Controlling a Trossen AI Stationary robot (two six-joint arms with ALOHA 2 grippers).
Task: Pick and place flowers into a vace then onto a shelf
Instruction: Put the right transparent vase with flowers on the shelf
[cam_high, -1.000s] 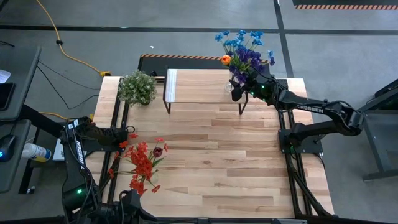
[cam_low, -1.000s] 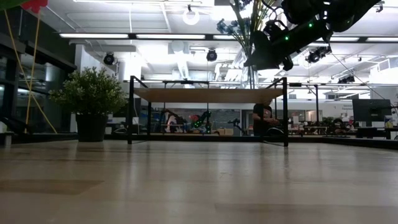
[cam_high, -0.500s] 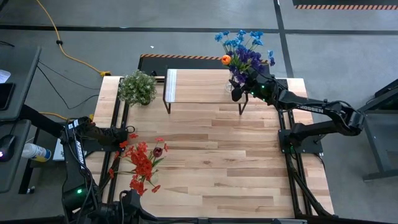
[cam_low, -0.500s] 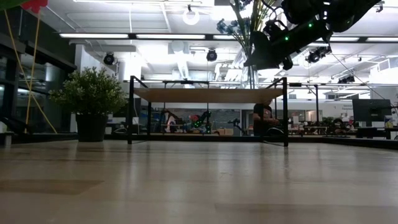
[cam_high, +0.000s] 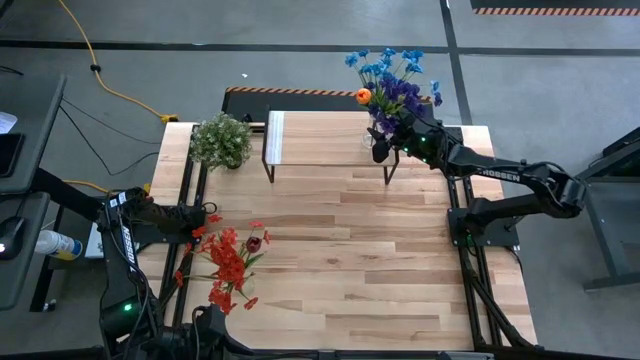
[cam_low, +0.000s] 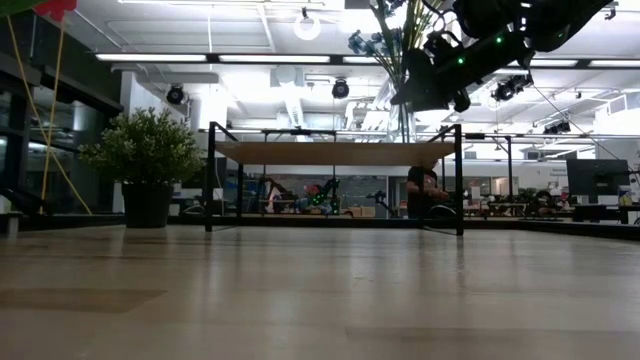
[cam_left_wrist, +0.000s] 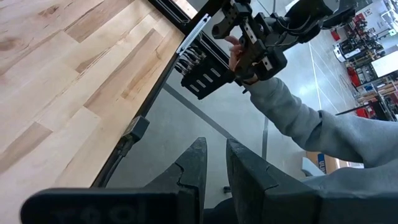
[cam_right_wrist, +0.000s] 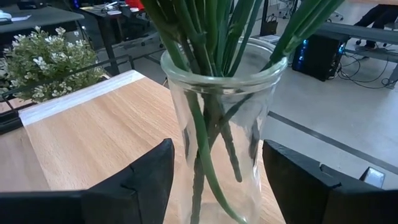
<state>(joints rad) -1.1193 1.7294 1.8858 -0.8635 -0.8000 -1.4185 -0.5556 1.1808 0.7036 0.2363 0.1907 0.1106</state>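
1. The vase (cam_right_wrist: 221, 134) of flowers (cam_high: 392, 85) stands on the shelf (cam_high: 322, 137), at its right end.
2. Right gripper (cam_right_wrist: 214, 180) jaws have spread, flanking the glass; placement looks finished.
3. Left gripper (cam_left_wrist: 213, 163), nearly shut, empty, waits beside red flowers (cam_high: 228, 262) on the desk (cam_high: 350, 260).

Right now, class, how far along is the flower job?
Done: blue and purple flowers stand in the glass vase on the shelf. In hand: the right gripper brackets the vase, fingers apart. Left: red flowers remain by the left gripper.
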